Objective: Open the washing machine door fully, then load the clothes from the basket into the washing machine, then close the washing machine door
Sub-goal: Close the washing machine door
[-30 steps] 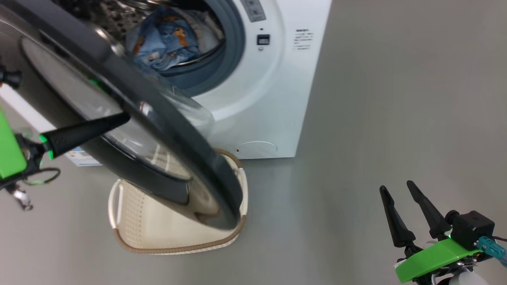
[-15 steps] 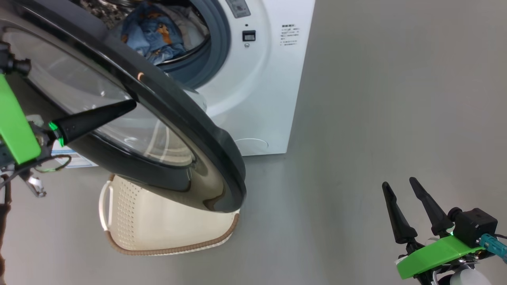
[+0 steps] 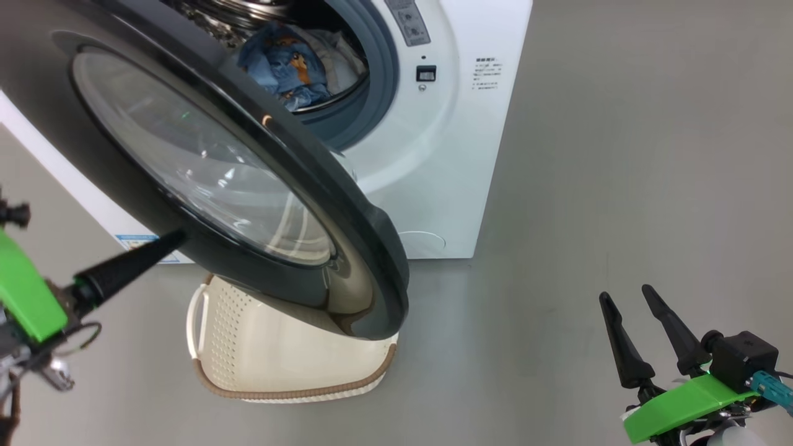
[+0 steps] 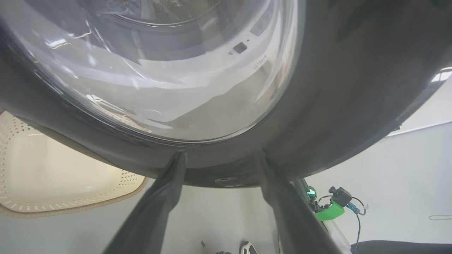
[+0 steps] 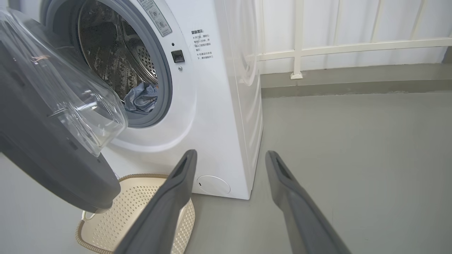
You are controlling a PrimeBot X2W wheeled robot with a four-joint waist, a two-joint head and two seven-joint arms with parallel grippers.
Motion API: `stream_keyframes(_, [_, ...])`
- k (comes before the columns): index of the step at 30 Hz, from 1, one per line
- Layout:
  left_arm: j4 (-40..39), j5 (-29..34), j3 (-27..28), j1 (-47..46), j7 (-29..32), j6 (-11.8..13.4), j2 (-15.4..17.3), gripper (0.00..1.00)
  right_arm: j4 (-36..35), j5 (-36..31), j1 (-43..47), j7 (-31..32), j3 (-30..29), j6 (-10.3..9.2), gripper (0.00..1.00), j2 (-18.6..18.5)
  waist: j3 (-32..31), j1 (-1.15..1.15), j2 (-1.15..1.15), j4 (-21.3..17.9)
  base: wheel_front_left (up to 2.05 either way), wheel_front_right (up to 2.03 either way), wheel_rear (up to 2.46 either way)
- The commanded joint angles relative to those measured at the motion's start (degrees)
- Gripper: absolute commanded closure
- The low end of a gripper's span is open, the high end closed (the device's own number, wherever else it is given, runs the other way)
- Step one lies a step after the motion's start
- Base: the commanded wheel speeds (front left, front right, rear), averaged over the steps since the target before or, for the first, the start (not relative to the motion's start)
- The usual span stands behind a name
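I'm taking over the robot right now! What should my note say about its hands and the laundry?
Left hand: open, tips at the black rim of the washing machine door, holding nothing.
Right hand: open, empty, off to the side.
Clothes lie inside the washing machine; basket looks empty.
Done: loading.
Left: push the half-open door shut.

Laundry corner — white washing machine (image 5: 212, 106), basket (image 5: 120, 211), grey floor (image 5: 353, 141)
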Motion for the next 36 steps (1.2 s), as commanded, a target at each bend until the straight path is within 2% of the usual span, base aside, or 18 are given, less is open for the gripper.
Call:
stream_keyframes(1, [-1.21, 1.16, 3.21, 0.8, -2.21, -0.37, 2.43, 0.0, -1.0, -0.67, 0.08, -0.69, 1.29, 0.09, 0.0, -0.95, -0.49, 0.0, 0.0, 0.54, 0.0, 0.0, 0.0])
stream_keyframes(10, [-1.1, 3.27, 2.9, 9.0, -13.1, -0.39, 1.48, 0.0, -0.87, -0.5, 0.35, -0.69, 1.28, 0.09, 0.0, -1.78, -0.83, 0.0, 0.0, 0.8, 0.0, 0.0, 0.0])
stream_keyframes(14, [-0.52, 3.92, 2.06, 12.53, -20.06, -0.4, 0.98, 0.0, -0.92, -0.47, 0.53, -0.69, 0.89, 0.09, 0.0, -2.21, -0.71, 0.0, 0.0, 0.6, 0.0, 0.0, 0.0])
stream_keyframes(27, [2.48, 3.56, -7.12, 20.88, -38.29, -0.4, 0.51, 0.0, -0.31, -0.12, 0.73, -0.69, -0.09, 0.09, 0.0, -2.93, -0.38, 0.0, 0.0, -1.39, 0.0, 0.0, 0.0])
stream_keyframes(36, [7.99, 10.14, -16.09, 19.83, -55.52, -0.4, 3.02, 0.0, 0.14, -0.22, 0.32, -0.69, -0.67, 0.09, 0.0, -2.58, 0.06, 0.0, 0.0, -2.8, 0.0, 0.0, 0.0])
